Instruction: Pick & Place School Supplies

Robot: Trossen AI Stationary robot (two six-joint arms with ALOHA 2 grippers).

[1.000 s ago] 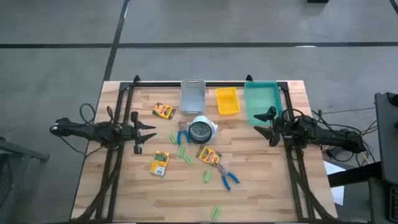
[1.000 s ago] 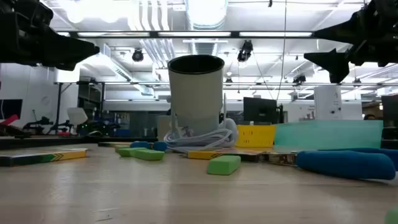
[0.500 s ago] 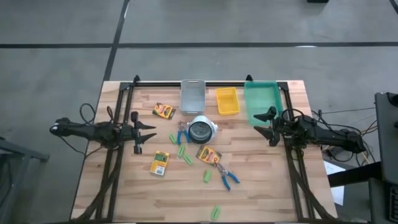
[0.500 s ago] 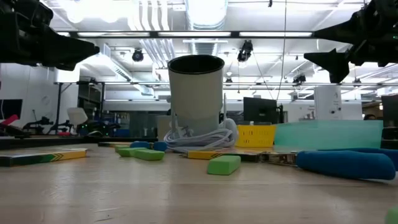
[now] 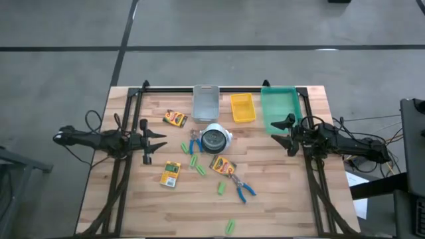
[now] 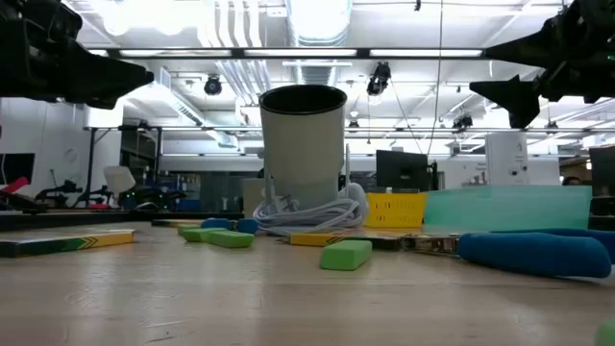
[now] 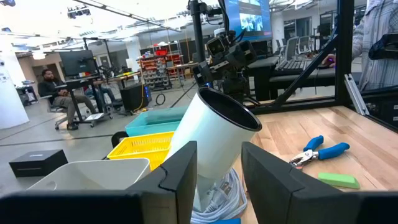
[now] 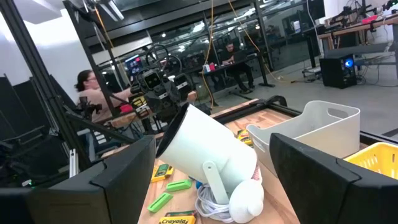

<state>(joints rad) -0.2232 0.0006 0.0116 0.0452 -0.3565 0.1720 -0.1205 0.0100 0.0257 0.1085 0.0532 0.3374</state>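
Three yellow-and-green crayon boxes (image 5: 174,119), (image 5: 170,174), (image 5: 222,164) lie flat on the wooden table. Several light-green sticks (image 5: 193,160), (image 5: 222,188), (image 5: 230,226) lie around them. Two blue-handled tools (image 5: 194,141), (image 5: 240,188) also lie flat on the wood. My left gripper (image 5: 159,141) (image 7: 219,180) hovers open above the table's left side, pointing toward the middle. My right gripper (image 5: 280,131) (image 8: 214,158) hovers wide open at the right, in front of the teal bin. Neither has anything between its fingers.
A white cup-shaped device (image 5: 216,138) with a coiled white cable stands mid-table between the grippers. Along the far edge sit a grey bin (image 5: 206,101), a yellow bin (image 5: 242,107) and a teal bin (image 5: 279,108). People sit in the room beyond.
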